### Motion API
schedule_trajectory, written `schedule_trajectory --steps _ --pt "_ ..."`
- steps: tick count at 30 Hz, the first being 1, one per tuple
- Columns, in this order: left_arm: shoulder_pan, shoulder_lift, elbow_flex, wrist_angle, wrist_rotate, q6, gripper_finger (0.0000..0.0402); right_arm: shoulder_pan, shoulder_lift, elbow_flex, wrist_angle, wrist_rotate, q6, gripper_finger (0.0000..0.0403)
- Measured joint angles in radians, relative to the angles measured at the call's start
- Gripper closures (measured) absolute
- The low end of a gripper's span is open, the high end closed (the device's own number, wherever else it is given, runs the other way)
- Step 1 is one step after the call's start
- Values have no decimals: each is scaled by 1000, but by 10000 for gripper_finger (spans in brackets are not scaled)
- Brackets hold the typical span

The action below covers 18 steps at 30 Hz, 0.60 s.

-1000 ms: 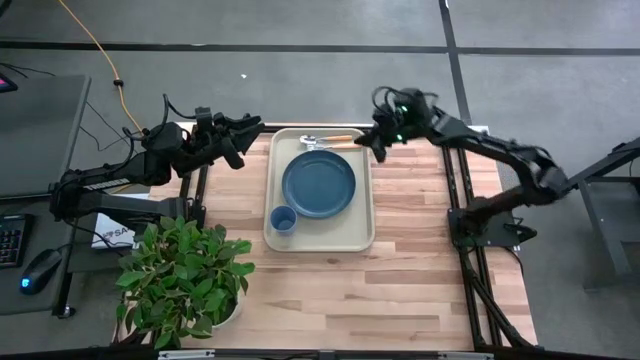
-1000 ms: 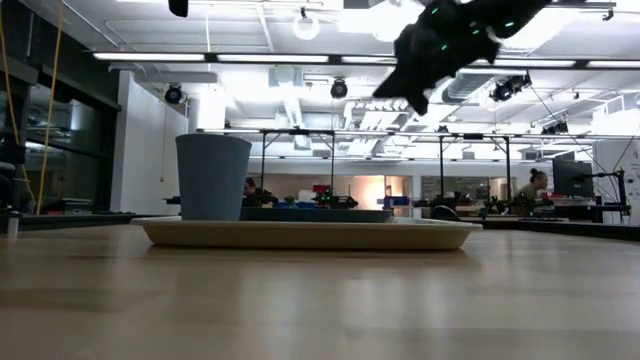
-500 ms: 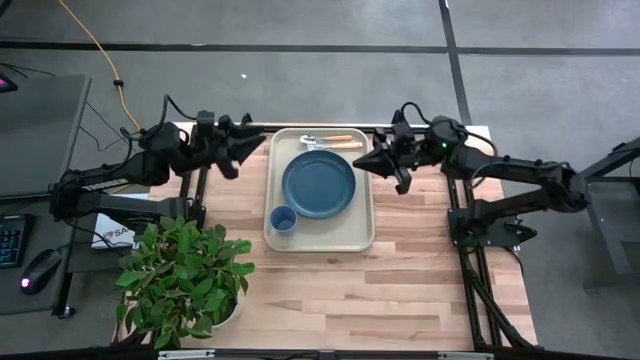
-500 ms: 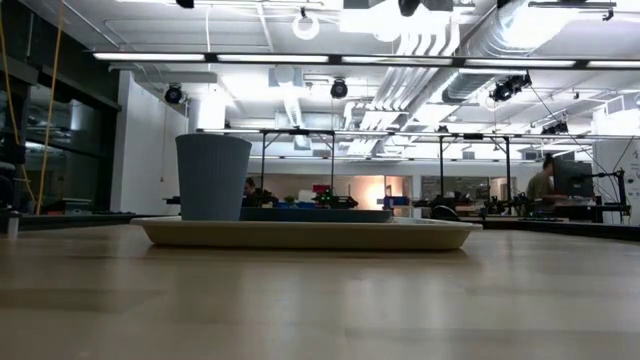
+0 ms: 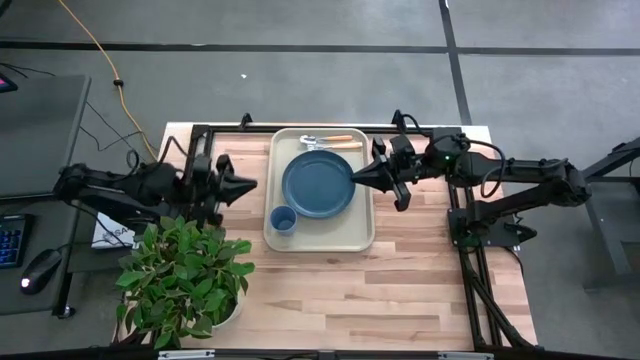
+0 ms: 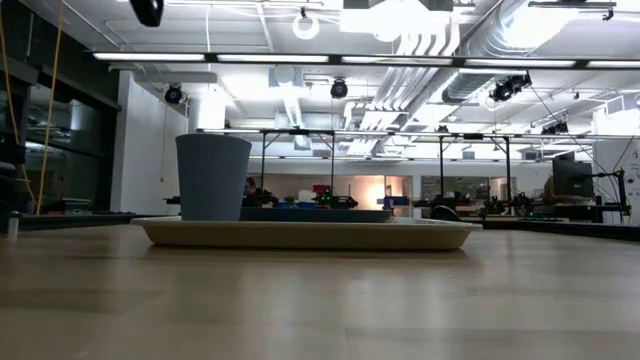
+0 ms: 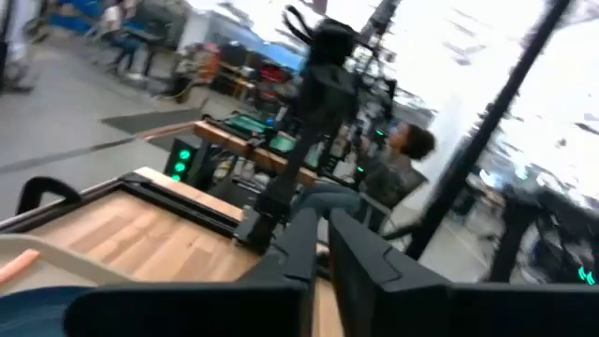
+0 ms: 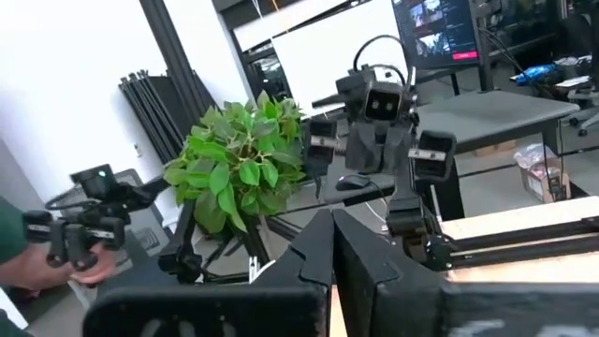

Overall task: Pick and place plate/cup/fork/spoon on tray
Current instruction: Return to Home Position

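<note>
Both arms had pulled back from the far end of the tray [image 5: 362,238] in the last second. The left end effector [image 5: 248,184] had dropped down beside the tray's left edge, and the right end effector [image 5: 358,180] had come to the tray's right edge, near the plate [image 5: 318,184]. Both had their fingers pressed together and held nothing.

That looked like the job was done, since every thing already lay on the tray and the arms seemed to be going home.

Counted on the tray: one plate in the middle, one cup [image 5: 283,219] in the near left corner, and one fork [image 5: 322,146] and one spoon [image 5: 330,139] lying side by side along the far edge. From so high up it was hard to tell which was which; that was a best guess.

One tray sat on the desk [image 5: 420,270]. One green plant [image 5: 185,275] stood at the near left corner, off the tray
</note>
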Motion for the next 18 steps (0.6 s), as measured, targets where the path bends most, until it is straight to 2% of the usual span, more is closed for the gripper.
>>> schedule_trajectory --steps 6,15,18 --pt "-6 -193 -135 -39 29 122 399 -2 0 1 -32 -22 5 403" --pt "2 -562 -377 -43 78 43 401 -2 0 1 -41 -29 14 403" --pt "2 -576 -449 -6 89 17 401 -2 0 1 -49 -47 53 403"
